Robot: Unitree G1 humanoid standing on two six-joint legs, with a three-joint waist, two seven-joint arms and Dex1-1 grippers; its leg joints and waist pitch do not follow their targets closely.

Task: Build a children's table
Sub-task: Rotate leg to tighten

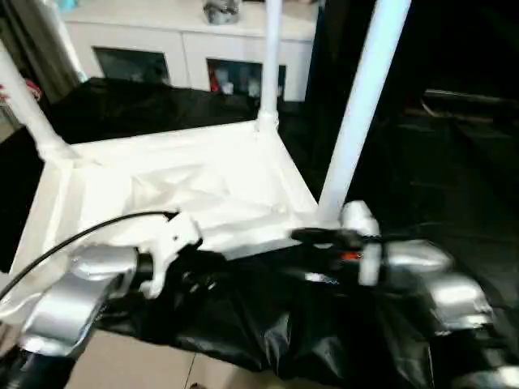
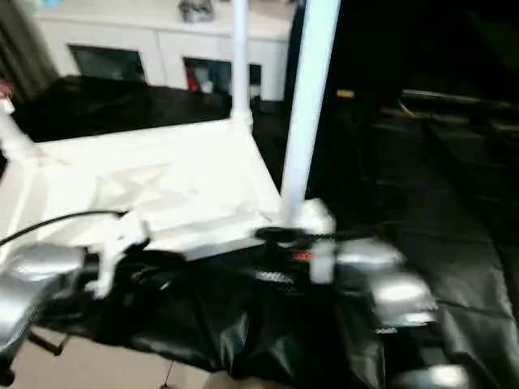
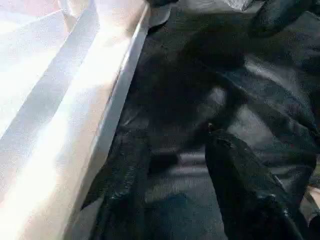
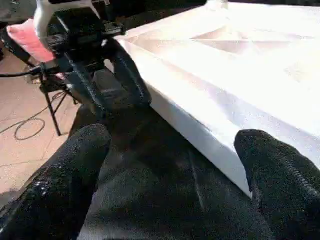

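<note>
Flanking tabletop (image 1: 162, 194) near edge: left gripper (image 4: 112, 82) & right gripper (image 4: 175, 165), both open

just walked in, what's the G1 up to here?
It is assembling a white plastic children's tabletop, which lies upside down on a black plastic sheet. Three white tapered tube legs stand in its corner sockets. Both grippers sit at the near edge holding nothing: the left gripper is beside the rim with jaws apart, and the right gripper is open wide at the near corner.
</note>
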